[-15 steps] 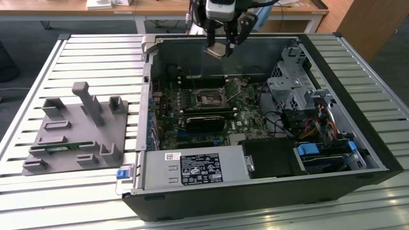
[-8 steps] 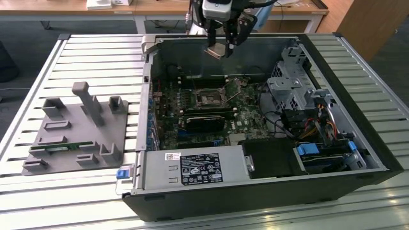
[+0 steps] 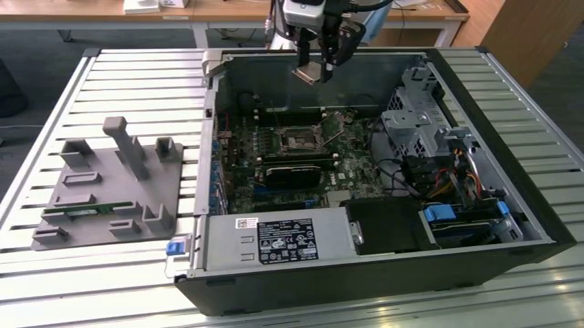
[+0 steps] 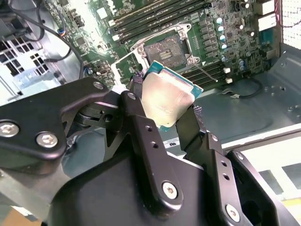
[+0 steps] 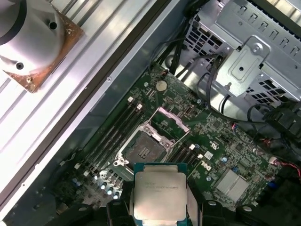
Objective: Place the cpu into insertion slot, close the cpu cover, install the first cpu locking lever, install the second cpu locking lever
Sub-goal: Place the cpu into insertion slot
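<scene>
My gripper [image 3: 316, 67] hangs above the back of the open computer case, shut on the cpu [image 3: 310, 72]. In both wrist views the cpu [image 4: 167, 101] [image 5: 159, 197] is a flat silver square on a green base, pinched at two opposite edges by the black fingers [image 4: 141, 117]. Well below it lies the insertion slot [image 3: 297, 140] [image 4: 167, 47] [image 5: 143, 151], bare, with a dark centre and a silver rim. The cpu cover [image 5: 170, 123] [image 3: 340, 121] stands swung up off the slot on its hinge. A thin silver lever [image 4: 203, 71] sticks out beside the slot.
Long memory slots [image 5: 110, 132] run beside the socket. A black card [image 3: 292, 174] sits in front of it, and a metal drive cage [image 3: 420, 123] with cables is at the exterior view's right. The power supply [image 3: 283, 242] is at the front. A grey fixture [image 3: 109, 191] stands outside the case.
</scene>
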Robot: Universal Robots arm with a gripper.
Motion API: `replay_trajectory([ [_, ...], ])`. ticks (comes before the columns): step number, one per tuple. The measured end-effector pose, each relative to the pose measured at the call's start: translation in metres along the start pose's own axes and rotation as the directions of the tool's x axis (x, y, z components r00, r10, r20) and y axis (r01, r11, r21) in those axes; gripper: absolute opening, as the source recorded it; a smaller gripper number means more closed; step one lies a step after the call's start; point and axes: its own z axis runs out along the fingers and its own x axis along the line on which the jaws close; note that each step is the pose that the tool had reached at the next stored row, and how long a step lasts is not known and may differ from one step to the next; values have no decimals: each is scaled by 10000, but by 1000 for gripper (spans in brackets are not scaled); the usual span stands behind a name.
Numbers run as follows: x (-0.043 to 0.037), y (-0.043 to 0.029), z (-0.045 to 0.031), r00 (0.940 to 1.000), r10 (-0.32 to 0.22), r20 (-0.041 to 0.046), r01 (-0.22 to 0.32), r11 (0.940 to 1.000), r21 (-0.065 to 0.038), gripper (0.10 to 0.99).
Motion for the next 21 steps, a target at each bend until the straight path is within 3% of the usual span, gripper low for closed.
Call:
replay_trajectory([
  [10,0,0,5,9931,1161,155,-1162,9932,60,533],
  [21,0,0,12,9709,2381,264,-2384,9711,73,533],
])
